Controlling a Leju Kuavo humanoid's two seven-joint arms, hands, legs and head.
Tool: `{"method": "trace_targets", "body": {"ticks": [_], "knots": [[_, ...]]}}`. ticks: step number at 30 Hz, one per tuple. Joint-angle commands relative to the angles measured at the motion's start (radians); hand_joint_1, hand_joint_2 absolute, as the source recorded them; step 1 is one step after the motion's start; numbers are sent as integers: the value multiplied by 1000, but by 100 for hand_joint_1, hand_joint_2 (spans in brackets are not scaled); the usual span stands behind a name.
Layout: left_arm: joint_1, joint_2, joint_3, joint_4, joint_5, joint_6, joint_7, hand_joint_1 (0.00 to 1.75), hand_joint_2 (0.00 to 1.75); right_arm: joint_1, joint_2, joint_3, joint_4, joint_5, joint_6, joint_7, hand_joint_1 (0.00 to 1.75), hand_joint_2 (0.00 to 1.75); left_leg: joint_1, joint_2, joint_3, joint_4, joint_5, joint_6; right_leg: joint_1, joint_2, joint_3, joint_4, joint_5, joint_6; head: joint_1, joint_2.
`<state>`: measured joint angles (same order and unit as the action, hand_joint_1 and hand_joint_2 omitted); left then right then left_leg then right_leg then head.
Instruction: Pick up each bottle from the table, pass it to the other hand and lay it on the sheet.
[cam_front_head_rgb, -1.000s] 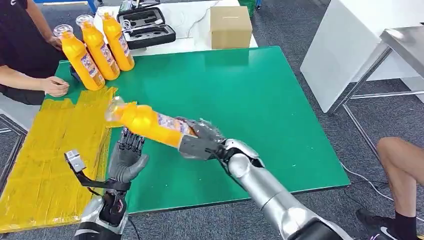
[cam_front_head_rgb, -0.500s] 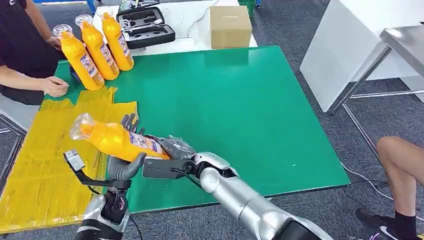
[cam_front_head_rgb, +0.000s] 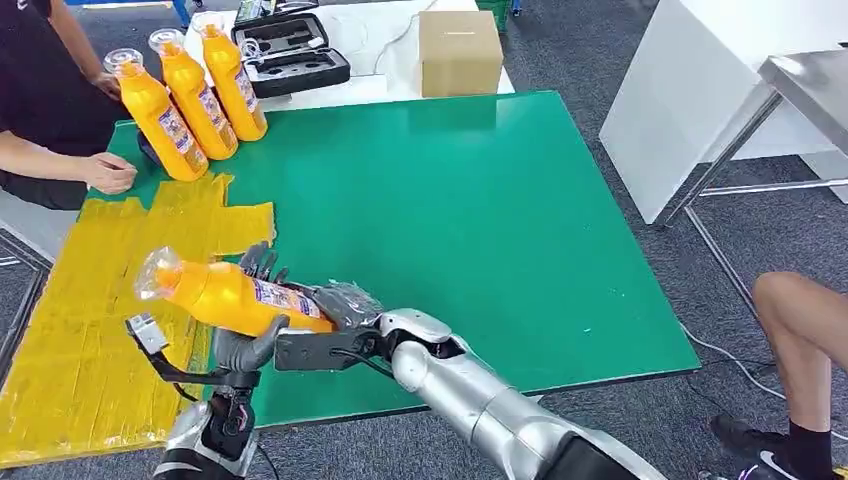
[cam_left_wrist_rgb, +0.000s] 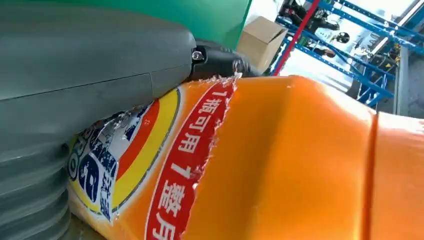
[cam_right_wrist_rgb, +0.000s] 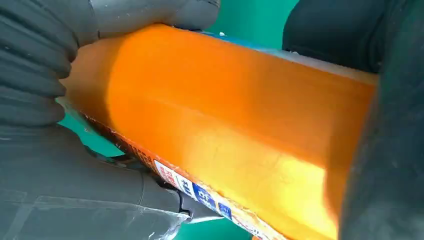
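Observation:
An orange bottle (cam_front_head_rgb: 225, 295) (cam_left_wrist_rgb: 300, 160) (cam_right_wrist_rgb: 225, 125) with a clear cap lies tilted in the air over the table's front left, cap toward the yellow sheet (cam_front_head_rgb: 90, 290). My right hand (cam_front_head_rgb: 338, 305) grips its base end. My left hand (cam_front_head_rgb: 245, 345) is under the bottle's middle, palm against it. Its fingers (cam_front_head_rgb: 258, 262) stand upright behind the bottle and its thumb touches the near side. Three more orange bottles (cam_front_head_rgb: 190, 95) stand upright at the back left of the green table (cam_front_head_rgb: 480, 200).
A person sits at the left with a hand (cam_front_head_rgb: 110, 172) on the table by the sheet. A black case (cam_front_head_rgb: 290, 50) and a cardboard box (cam_front_head_rgb: 460, 50) lie behind the table. Another person's leg (cam_front_head_rgb: 800, 330) is at the right.
My right hand carried the bottle left and down from above the table's middle onto my left palm. In the last half second both hands barely moved.

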<state>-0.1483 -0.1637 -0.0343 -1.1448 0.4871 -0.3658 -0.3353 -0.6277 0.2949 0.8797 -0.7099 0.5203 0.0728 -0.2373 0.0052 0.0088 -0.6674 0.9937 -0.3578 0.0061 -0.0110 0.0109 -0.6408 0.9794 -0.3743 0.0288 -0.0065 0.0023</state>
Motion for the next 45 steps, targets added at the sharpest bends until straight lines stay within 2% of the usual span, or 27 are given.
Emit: {"method": "trace_targets", "body": {"ticks": [1,23,24,25,26,29,31,33,34,35,39,41,45], "knots": [[-102,-16,-2,73,-8,-4,4,175,175,11,9,117,74,-2,-5,-9,175,175,0,-3,3,-1,-1,0,0,-4,3,0,-2,-1,0,0],[-91,-8,13,42,-27,-12,-4,175,175,-2,-34,40,41,-32,-55,7,175,175,1,-6,5,1,-3,0,1,-6,6,1,-4,-1,0,0],[-90,-5,14,33,-45,0,-14,175,175,2,-38,24,32,-37,-71,9,122,175,1,-5,3,0,-2,0,1,-5,4,0,-3,-1,0,0],[-88,0,12,21,-83,27,-30,175,175,5,-47,10,21,-38,-84,12,0,175,0,-5,2,0,-1,0,1,-5,3,0,-3,-1,0,0],[-89,6,12,7,-137,74,-56,175,175,8,-54,-17,8,-52,-92,16,0,0,1,-6,4,1,-3,0,1,-6,5,0,-4,-1,0,0],[-118,24,37,-23,-337,269,-110,175,175,13,-99,-87,-62,-66,-119,22,0,0,1,-6,1,1,-1,0,1,-6,3,0,-3,-1,0,0],[-160,44,85,8,-369,308,-98,175,175,6,-128,-132,-107,-66,-117,21,0,0,1,-5,-1,1,0,0,1,-4,1,0,-1,-1,0,0],[-198,67,119,47,-469,391,-121,175,175,3,-146,-175,-141,-67,-109,23,0,0,1,-6,4,3,-3,-1,1,-5,5,2,-4,-1,0,0],[-203,73,126,48,-468,390,-121,175,175,-2,-149,-179,-143,-67,-109,23,0,0,0,-5,0,1,-1,0,1,-5,2,1,-2,-1,0,0],[-217,80,129,64,-559,470,-137,175,175,3,-150,-192,-156,-64,-109,22,0,0,1,-6,2,2,-2,-1,1,-5,4,2,-3,-1,0,0],[-244,138,187,92,-907,783,-119,175,175,35,-186,-223,-249,-26,-121,18,0,0,1,-3,2,0,0,-1,1,-3,3,1,-1,-1,0,0],[-232,149,211,73,-947,799,-115,175,175,44,-199,-232,-274,-25,-120,18,0,0,1,-2,3,0,-1,-1,1,-2,4,1,-1,-2,0,0],[-200,198,246,121,-1374,1061,0,175,175,63,-241,-257,-339,-33,-114,2,0,0,0,-1,4,0,-2,-1,1,-2,4,0,-2,-1,0,0]]}}
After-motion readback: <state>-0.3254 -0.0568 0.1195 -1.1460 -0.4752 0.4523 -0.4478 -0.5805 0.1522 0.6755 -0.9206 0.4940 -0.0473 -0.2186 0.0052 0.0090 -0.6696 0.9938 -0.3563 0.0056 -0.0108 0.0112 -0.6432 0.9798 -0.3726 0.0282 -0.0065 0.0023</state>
